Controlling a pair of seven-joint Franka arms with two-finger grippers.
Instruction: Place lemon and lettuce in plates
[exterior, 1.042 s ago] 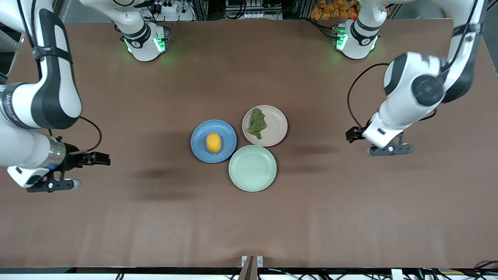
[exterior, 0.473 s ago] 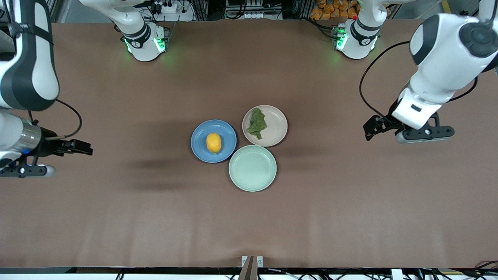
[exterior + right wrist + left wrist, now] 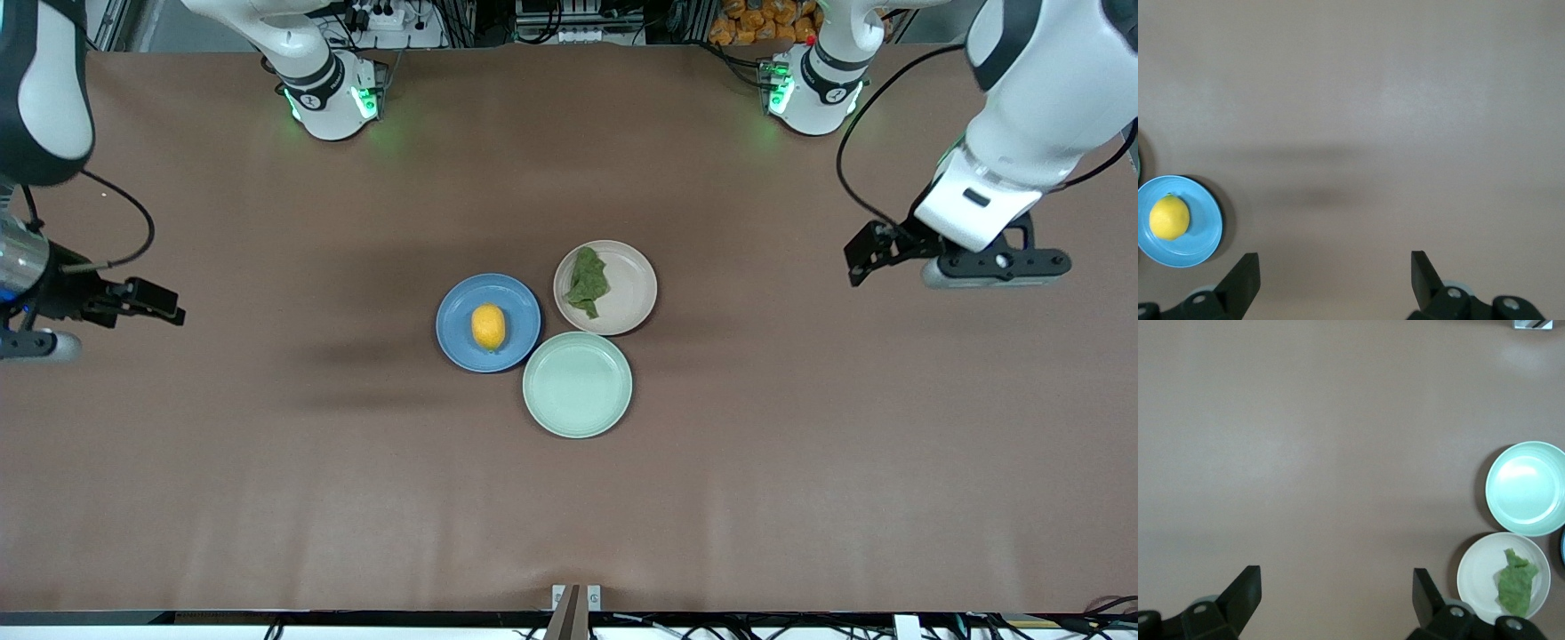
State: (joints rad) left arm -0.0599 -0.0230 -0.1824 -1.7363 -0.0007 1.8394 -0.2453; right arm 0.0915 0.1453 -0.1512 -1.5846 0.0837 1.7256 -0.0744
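The blue plate with the lemon is seen well apart from the released right gripper. The beige plate, bearing the lettuce, lies well apart from the released left gripper. A mint-green plate apparently touches both.

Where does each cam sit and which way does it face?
Front view: high across the table, facing both bases; shows both arms and the open, empty left tool.
Left wrist view: looks down past its fingers at the lettuce, also in front view.
Right wrist view: looks down past the open right tool at the lemon, also in front view.
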